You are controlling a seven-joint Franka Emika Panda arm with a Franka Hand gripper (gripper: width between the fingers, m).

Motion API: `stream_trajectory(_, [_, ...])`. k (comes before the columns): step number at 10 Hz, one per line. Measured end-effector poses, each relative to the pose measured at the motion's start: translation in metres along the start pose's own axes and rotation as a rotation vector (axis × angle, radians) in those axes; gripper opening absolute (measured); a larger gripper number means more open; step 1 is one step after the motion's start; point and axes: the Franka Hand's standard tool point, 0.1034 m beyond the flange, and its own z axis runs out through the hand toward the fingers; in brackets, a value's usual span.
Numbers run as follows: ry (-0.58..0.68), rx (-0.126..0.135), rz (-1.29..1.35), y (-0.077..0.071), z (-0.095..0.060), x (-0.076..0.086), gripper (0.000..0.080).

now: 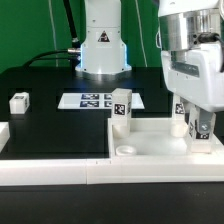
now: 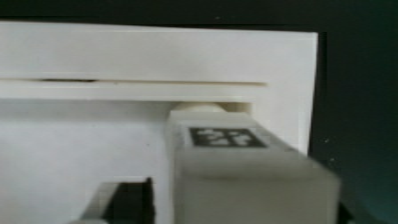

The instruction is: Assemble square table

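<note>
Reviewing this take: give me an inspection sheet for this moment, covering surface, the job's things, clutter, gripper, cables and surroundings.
Surface: black table, white border rail along the near edge.
Job's things: square tabletop against the rail; two legs standing at its far corners, another leg at the gripper, a fourth leg loose on the exterior view's left.
Clutter: nothing seen; marker board lies flat.
Gripper: gripper at the leg; grip unclear.
Cables: black cables behind the robot base.
Surroundings: green backdrop.

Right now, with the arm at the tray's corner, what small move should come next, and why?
Probably lift straight up off the small white tagged leg block: it seems to stand upright in a corner of the large white square tray-like top, between the jaws, whose grip I cannot tell. Another leg block lies loose.
</note>
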Motion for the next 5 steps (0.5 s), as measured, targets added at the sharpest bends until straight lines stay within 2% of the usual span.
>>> stream_trajectory(1, [0.005,0.010,-0.240,-0.0025,-0.0019,0.0001,0.0558])
stream_trajectory(2, [0.004,0.017,-0.437,-0.0024,-0.0014,0.0047,0.0622])
stream_trajectory(5, [0.012,0.007,-0.601,-0.0013,-0.0002,0.0069,0.0641])
